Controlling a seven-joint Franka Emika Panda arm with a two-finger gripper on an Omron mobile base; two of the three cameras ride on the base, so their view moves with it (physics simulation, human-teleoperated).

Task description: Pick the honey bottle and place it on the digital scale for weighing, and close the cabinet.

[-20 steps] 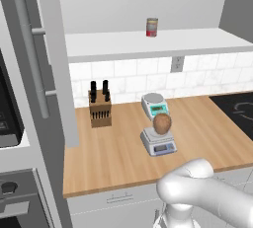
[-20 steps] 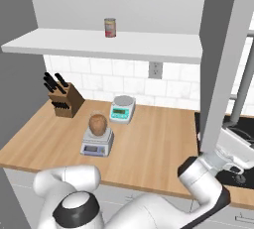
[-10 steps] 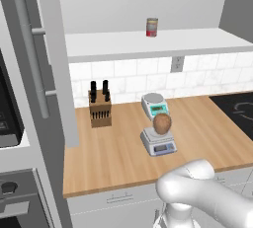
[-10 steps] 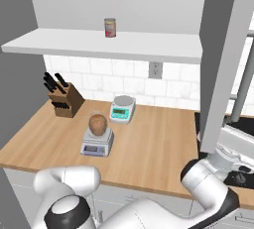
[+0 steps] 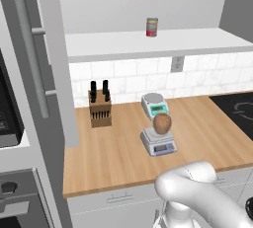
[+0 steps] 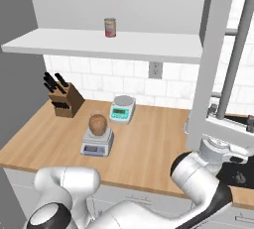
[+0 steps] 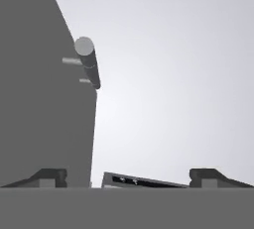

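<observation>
Honey bottle (image 5: 162, 123): squat amber-brown jar, upright on the platter of the digital scale (image 5: 159, 142), which sits mid-desk with its display panel toward the front edge.

Second scale (image 5: 154, 104) (white, teal-green panel): just behind the first, near the back edge by the tiled wall.

Knife block (image 5: 100, 107): wooden, dark handles upward, toward the back left corner of the wooden desk (image 5: 113, 158).

Red-labelled can (image 5: 152, 26): upright on the white inner shelf (image 5: 123, 42) above the desk.

Cabinet (image 6: 218, 59): doors open; the left door stands edge-on in the left base view, the right door edge-on in the right base view with its vertical bar handle (image 6: 233, 58) beside it.

Gripper (image 7: 128, 177): fingertips spread wide, nothing between them; the hand view looks at a grey door panel and a bar handle seen end-on. In the right base view the arm's wrist sits low beside the right door.

Black cooktop (image 5: 236, 111): at the desk's right end.
</observation>
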